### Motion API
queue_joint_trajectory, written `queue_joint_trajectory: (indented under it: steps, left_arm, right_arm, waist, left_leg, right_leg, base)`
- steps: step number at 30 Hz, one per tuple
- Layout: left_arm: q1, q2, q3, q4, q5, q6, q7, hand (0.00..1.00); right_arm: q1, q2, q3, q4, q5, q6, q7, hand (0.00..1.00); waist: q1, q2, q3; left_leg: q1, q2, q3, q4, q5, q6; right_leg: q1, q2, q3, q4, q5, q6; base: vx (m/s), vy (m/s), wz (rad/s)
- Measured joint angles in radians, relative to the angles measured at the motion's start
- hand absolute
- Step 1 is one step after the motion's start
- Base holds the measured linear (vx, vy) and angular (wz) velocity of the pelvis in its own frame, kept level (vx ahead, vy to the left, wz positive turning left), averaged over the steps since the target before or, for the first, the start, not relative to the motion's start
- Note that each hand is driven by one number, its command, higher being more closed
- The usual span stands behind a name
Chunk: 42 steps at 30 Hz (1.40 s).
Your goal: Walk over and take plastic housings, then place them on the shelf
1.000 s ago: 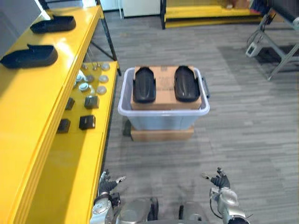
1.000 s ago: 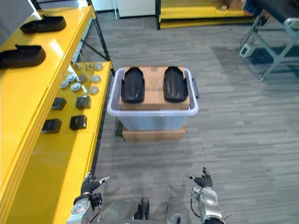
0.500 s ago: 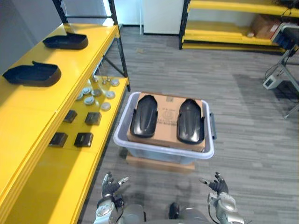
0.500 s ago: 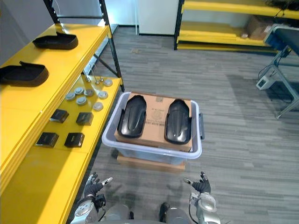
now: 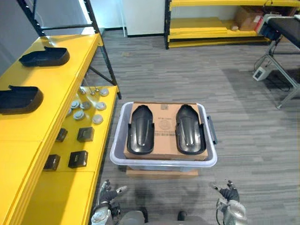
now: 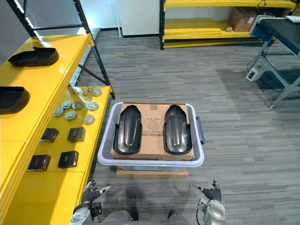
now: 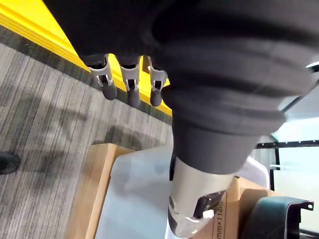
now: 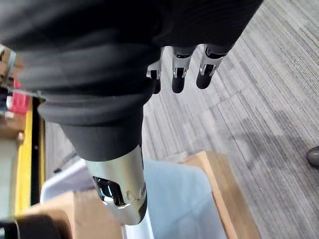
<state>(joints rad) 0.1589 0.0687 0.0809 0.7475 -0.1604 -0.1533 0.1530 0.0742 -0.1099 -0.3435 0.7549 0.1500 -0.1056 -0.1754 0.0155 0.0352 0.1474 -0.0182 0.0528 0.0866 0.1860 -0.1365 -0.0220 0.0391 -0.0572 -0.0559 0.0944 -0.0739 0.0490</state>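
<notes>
Currently, two black housings lie lengthwise and side by side on a cardboard box [image 5: 164, 126] that sits inside a pale bin [image 5: 161, 163]. The left housing [image 5: 140, 129] and the right housing [image 5: 189, 129] are apart, with bare cardboard between them. The bin stands on another cardboard box [image 5: 161, 173] on the grey floor.

The left hand [image 5: 108, 194] hangs low off the bin's near-left corner, well apart from both housings. Its fingers [image 7: 130, 84] are loosely extended in a close row with nothing in them. The right hand [image 5: 228, 193] hangs off the bin's near-right corner, also well apart from the housings. Its fingers [image 8: 178, 69] are relaxed and hold nothing.

A yellow shelf [image 5: 23, 126] runs along the bin's left side. Two more housings rest on its upper level, beyond the bin's far-left corner: the far shelf housing [image 5: 44, 56] and the near shelf housing [image 5: 18, 99]. On the lower level, just left of the bin, lie round caps [image 5: 86, 105] and small black blocks [image 5: 78, 159].
</notes>
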Motion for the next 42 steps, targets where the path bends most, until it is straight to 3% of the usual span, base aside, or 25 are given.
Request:
queue_joint_trajectory:
  steps: [7,9,16,20,24,33,38,39,42]
  left_arm:
    - [0.027,0.018,-0.001,-0.042,0.016,-0.003,-0.010,0.00]
    - [0.033,0.017,-0.007,-0.043,0.017,-0.003,-0.020,0.00]
    - [0.060,0.011,-0.051,-0.043,0.027,-0.004,-0.024,0.00]
    - [0.062,0.010,-0.054,-0.043,0.027,-0.004,-0.026,0.00]
    - [0.058,0.011,-0.079,-0.042,0.025,-0.006,-0.020,0.00]
    - [0.033,0.011,-0.116,-0.060,0.001,-0.012,0.008,0.00]
    - [0.010,0.001,-0.146,-0.075,-0.007,-0.031,0.031,0.00]
    - [0.003,0.001,-0.158,-0.075,-0.016,-0.033,0.038,0.00]
    - [-0.022,-0.002,-0.163,-0.074,-0.029,-0.035,0.050,0.00]
  right_arm:
    - [0.013,-0.089,-0.050,-0.417,-0.005,-0.010,-0.064,0.00]
    - [0.006,-0.091,-0.039,-0.540,-0.050,-0.033,-0.072,0.00]
    - [-0.043,-0.094,0.043,-0.626,-0.246,-0.042,-0.089,0.00]
    - [-0.105,-0.093,0.095,-0.590,-0.340,-0.015,-0.114,0.00]
    - [-0.230,-0.094,0.119,-0.445,-0.397,0.042,-0.161,0.00]
    - [-0.518,-0.119,0.114,-0.125,-0.387,0.115,-0.249,0.00]
    - [-0.678,-0.188,0.104,0.064,-0.335,0.115,-0.279,0.00]
    - [-0.709,-0.207,0.104,0.108,-0.320,0.115,-0.280,1.00]
    - [-0.773,-0.238,0.103,0.206,-0.292,0.115,-0.279,1.00]
  waist:
    - [-0.006,-0.011,-0.012]
    - [-0.005,-0.020,-0.017]
    - [-0.003,-0.022,-0.018]
    - [0.000,-0.022,-0.018]
    - [0.006,-0.017,0.006]
    - [0.032,0.016,0.126]
    - [0.033,0.037,0.181]
    - [0.033,0.042,0.195]
    - [0.034,0.047,0.232]
  left_leg:
    - [0.016,-0.005,0.045,-0.052,0.011,0.006]
    - [0.017,-0.004,0.049,-0.065,0.017,0.010]
    - [0.010,-0.018,0.026,-0.092,0.043,0.016]
    - [-0.013,-0.029,0.001,-0.118,0.072,0.020]
    - [-0.040,-0.040,-0.027,-0.119,0.091,0.027]
    - [-0.155,-0.056,-0.081,-0.116,0.147,0.036]
    - [-0.199,-0.069,-0.091,-0.116,0.162,0.043]
    - [-0.207,-0.070,-0.093,-0.116,0.164,0.045]
    - [-0.223,-0.073,-0.099,-0.116,0.168,0.045]
  right_leg:
    - [-0.026,0.001,0.051,-0.017,0.013,0.007]
    - [-0.026,0.002,0.055,-0.036,0.025,0.007]
    - [-0.025,-0.009,0.034,-0.055,0.036,0.011]
    - [-0.044,-0.017,0.011,-0.063,0.050,0.012]
    - [-0.062,-0.026,-0.015,-0.064,0.061,0.015]
    - [-0.145,-0.040,-0.065,-0.064,0.098,0.019]
    - [-0.185,-0.049,-0.074,-0.062,0.108,0.023]
    - [-0.192,-0.051,-0.076,-0.062,0.109,0.024]
    - [-0.204,-0.052,-0.082,-0.062,0.111,0.024]
  base:
    - [0.02,0.017,-0.24]
    - [0.02,-0.002,-0.08]
    - [-0.01,-0.001,0.07]
    - [-0.06,0.001,0.22]
    - [-0.09,0.012,0.19]
    - [-0.09,0.016,0.18]
    - [-0.04,0.032,0.09]
    - [-0.01,0.045,0.03]
    - [0.01,0.019,0.06]
